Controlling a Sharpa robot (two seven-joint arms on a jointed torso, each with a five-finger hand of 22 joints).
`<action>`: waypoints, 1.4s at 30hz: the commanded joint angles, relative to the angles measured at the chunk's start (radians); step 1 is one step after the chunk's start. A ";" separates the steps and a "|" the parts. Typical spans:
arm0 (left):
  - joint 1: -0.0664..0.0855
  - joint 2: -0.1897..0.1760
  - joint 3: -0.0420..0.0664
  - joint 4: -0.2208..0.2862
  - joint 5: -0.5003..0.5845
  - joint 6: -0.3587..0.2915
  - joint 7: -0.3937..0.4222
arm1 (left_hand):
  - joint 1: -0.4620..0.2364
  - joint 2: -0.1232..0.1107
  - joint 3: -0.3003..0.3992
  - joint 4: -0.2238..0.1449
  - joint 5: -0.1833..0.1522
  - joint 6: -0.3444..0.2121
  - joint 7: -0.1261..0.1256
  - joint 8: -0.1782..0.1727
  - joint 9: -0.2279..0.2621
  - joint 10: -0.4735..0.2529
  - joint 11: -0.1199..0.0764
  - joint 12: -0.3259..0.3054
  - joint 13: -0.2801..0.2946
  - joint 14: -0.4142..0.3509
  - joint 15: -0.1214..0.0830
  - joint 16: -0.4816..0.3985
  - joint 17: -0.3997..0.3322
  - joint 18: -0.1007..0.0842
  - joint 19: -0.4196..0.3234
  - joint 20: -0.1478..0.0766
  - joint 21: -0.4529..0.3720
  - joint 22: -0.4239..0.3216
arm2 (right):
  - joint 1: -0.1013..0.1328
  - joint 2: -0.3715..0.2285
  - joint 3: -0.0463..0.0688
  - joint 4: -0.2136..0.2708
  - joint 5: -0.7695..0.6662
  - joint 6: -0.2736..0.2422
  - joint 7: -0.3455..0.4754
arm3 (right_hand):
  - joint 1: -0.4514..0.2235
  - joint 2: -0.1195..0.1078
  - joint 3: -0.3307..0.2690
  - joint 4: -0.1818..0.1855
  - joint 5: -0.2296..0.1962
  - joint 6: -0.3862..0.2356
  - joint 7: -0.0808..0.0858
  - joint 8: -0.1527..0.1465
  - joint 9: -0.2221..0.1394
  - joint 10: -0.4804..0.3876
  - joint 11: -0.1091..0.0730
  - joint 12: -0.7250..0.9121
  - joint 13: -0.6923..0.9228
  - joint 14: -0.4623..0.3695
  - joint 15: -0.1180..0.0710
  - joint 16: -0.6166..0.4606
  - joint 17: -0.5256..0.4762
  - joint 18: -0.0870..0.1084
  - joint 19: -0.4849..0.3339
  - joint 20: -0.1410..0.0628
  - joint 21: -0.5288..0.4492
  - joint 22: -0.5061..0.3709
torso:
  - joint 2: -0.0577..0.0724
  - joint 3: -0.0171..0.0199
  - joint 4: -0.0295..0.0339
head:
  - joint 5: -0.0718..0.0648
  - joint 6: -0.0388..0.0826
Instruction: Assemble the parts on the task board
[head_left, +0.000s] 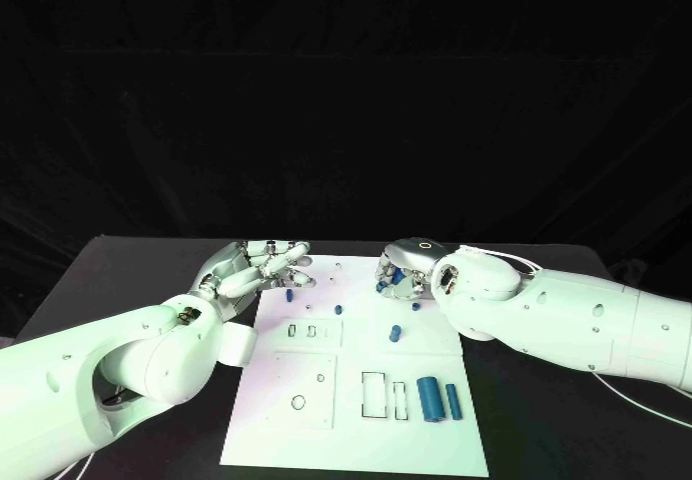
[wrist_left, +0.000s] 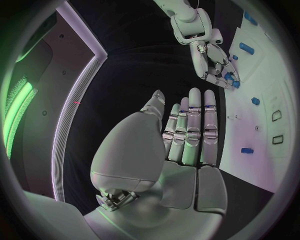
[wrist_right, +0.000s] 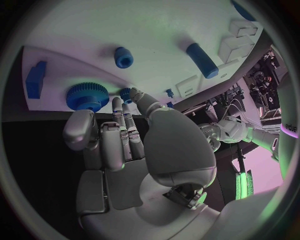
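The white task board (head_left: 274, 425) lies in the middle of the black table. My left hand (head_left: 267, 262) hovers over its far left corner, its fingers (wrist_left: 190, 125) stretched out and holding nothing. At the far right part of the board, my right hand (head_left: 404, 270) reaches down. Its thumb and a finger pinch a small blue part (wrist_right: 127, 93) right beside a blue gear (wrist_right: 87, 96). A blue ring (wrist_right: 123, 56), a blue cylinder (wrist_right: 203, 60) and a blue block (wrist_right: 35, 79) lie further out on the board.
Small blue pieces (head_left: 289, 296) (head_left: 339, 310) (head_left: 394, 335) stand on the far half of the board. A thick blue cylinder (head_left: 430, 398) and a thinner one (head_left: 453, 400) lie near its front right. Rectangular slots (head_left: 374, 393) and a round hole (head_left: 297, 402) mark the near half.
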 joint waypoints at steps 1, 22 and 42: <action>0.002 0.002 0.001 0.003 -0.005 0.023 0.001 | -0.006 0.003 -0.007 -0.001 -0.003 -0.002 0.003 -0.004 -0.001 -0.003 0.004 -0.006 -0.001 -0.008 0.000 0.007 0.002 0.011 0.000 0.001 -0.002 -0.002 | 0.000 0.005 -0.001 -0.004 -0.008 0.017 -0.005 | 0.005 0.006 0.004 0.007 0.004 0.010 -0.003 0.000 0.001 0.010 -0.002 0.006 0.002 0.058 0.001 0.007 0.002 -0.016 0.010 -0.001 0.008 0.005 | 0.002 -0.0005 0.0010 | 0.002 0.000; 0.002 0.005 0.002 -0.003 -0.005 0.027 -0.011 | -0.007 0.007 -0.009 -0.003 -0.003 -0.009 0.007 -0.012 -0.003 -0.010 0.008 -0.014 -0.001 -0.012 0.002 0.011 0.008 0.011 0.000 0.002 -0.003 -0.003 | -0.002 0.015 -0.002 -0.021 0.011 -0.016 0.001 | 0.041 0.037 0.055 0.022 -0.007 0.073 -0.026 0.032 0.025 0.066 -0.027 0.041 0.018 0.060 -0.018 0.026 0.022 -0.020 0.017 -0.016 0.037 0.049 | 0.006 -0.0008 0.0028 | 0.002 -0.010; 0.003 0.001 0.002 -0.013 -0.005 0.026 -0.013 | -0.007 0.009 -0.010 -0.003 -0.003 -0.011 0.008 -0.013 -0.003 -0.012 0.009 -0.016 -0.001 -0.013 0.003 0.011 0.009 0.011 0.000 0.002 -0.003 -0.004 | 0.006 0.055 0.001 -0.016 0.037 -0.228 -0.013 | 0.052 0.034 0.074 0.021 0.000 0.091 -0.032 0.045 0.043 0.084 -0.035 0.049 0.027 0.052 -0.026 0.006 -0.017 -0.046 0.084 -0.025 0.130 0.189 | 0.009 -0.0014 0.0045 | 0.008 0.011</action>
